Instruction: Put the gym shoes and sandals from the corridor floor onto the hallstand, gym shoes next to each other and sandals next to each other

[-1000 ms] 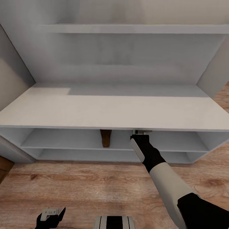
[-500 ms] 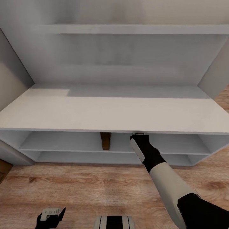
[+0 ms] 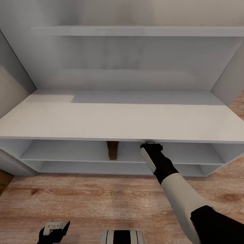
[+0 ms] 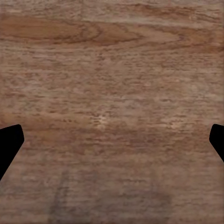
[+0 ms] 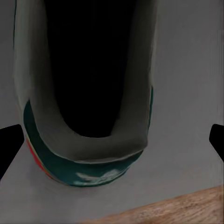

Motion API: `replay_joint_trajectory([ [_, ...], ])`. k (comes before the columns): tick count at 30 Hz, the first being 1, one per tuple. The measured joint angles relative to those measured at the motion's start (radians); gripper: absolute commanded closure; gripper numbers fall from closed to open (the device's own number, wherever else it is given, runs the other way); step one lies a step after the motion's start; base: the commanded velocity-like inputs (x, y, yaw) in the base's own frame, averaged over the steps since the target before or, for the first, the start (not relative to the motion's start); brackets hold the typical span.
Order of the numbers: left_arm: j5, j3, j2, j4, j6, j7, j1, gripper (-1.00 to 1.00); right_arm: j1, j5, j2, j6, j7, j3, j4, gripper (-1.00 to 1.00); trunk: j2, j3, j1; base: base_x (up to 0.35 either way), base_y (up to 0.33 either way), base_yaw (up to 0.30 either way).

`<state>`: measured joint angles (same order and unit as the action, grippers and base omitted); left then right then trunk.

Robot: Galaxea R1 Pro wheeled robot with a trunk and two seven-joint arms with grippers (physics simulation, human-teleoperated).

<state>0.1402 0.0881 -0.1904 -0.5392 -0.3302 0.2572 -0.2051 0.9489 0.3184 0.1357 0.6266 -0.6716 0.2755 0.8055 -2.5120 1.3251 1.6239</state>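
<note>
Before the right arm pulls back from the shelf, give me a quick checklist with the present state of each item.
1. Gym shoe rests on the hallstand shelf, not the floor: ok.
2. Right gripper fingers spread wide, apart from the shoe: ok.
3. Sandal sits on the upper shelf slot: ok.
4. Second sandal beside it: cannot tell.
5. Second gym shoe next to the first: cannot tell.
6. Left gripper open and empty above the floor: ok.

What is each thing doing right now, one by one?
Sandal: standing on the hallstand's upper shelf slot.
Gym shoe: resting on a grey shelf, opening facing the right wrist camera.
Right gripper: reaching under the hallstand top, jaws wide open.
Left gripper: low over the floor, open, empty.
</note>
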Motion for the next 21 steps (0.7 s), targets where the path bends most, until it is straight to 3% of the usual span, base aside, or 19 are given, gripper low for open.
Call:
replay_joint_trajectory([
  [6,0.000,0.000,0.000,0.000,0.000,0.000,0.000,-1.00,0.000,0.001,-0.007,0.000,0.000,0.000,-0.001,-1.00,0.000,0.000,0.000,-0.132,0.000,0.000],
  [21,0.000,0.000,0.000,0.000,0.000,0.000,0.000,-1.00,0.000,0.002,-0.009,0.000,0.001,0.001,-0.001,-1.00,0.000,0.000,0.001,-0.321,0.000,0.000],
])
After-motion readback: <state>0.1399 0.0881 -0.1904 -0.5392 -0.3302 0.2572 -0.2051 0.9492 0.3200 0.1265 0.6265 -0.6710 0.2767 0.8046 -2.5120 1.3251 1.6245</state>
